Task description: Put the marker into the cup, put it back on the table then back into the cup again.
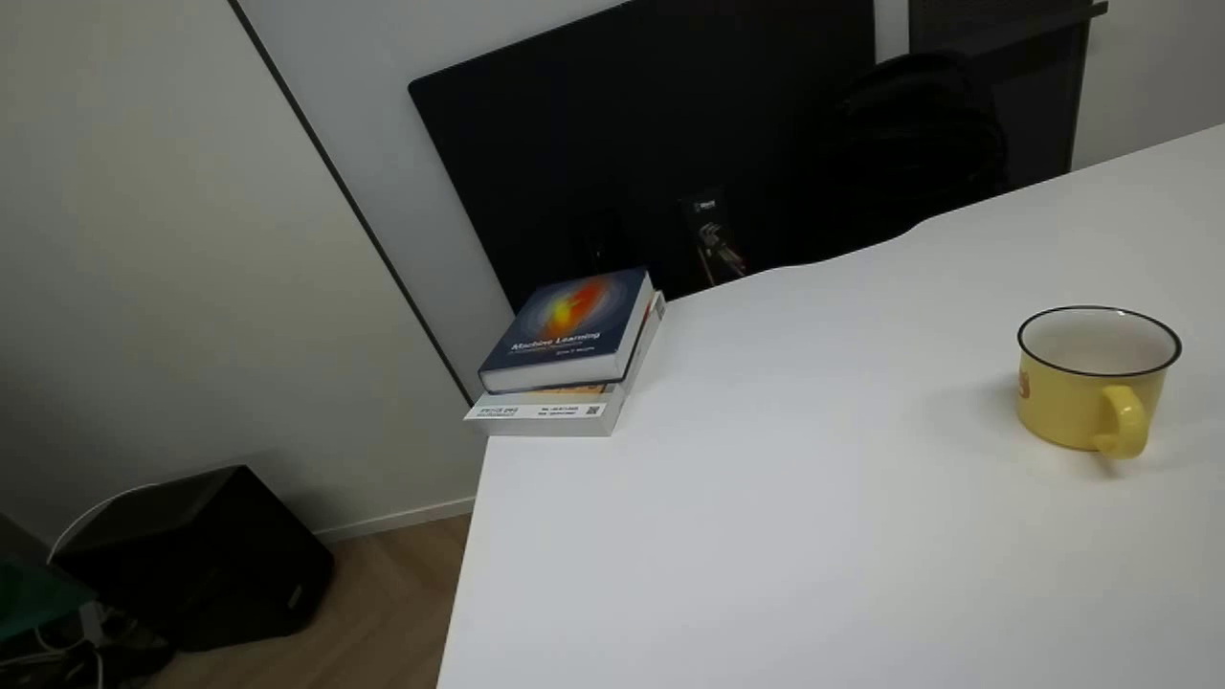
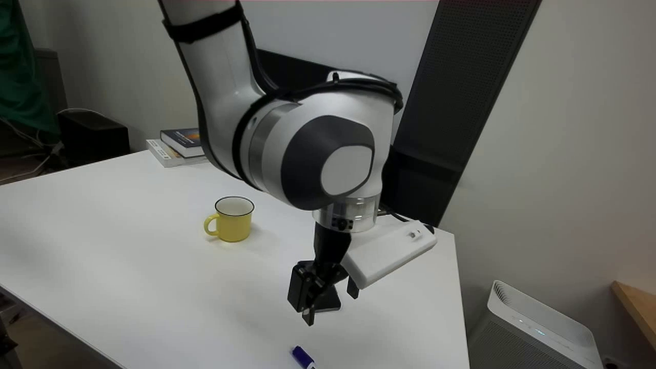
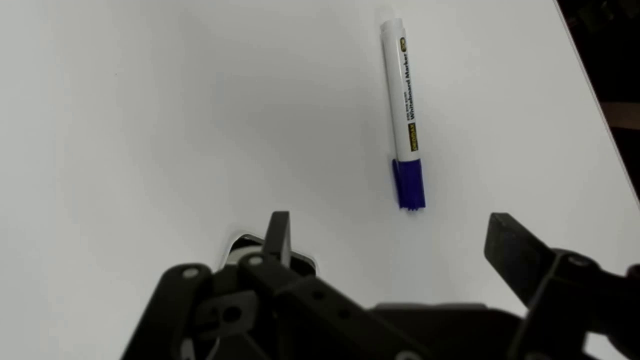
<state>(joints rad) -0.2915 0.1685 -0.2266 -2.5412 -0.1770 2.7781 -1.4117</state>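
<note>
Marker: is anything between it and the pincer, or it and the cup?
Nothing visible stands between the pincer and the marker, nor between marker and cup. A dark object, partly hidden by the pincer, lies to one side.

Fingers (image 3: 515,252) were black. Marker (image 3: 403,100) beyond them was white — cap (image 3: 411,185) toward fingers blue-violet, lettering black, with yellow on black patches. Cup (image 2: 234,228), well apart from fingers, was yellow — inside white, rim black. Table (image 2: 154,230) below fingers was white.
</note>
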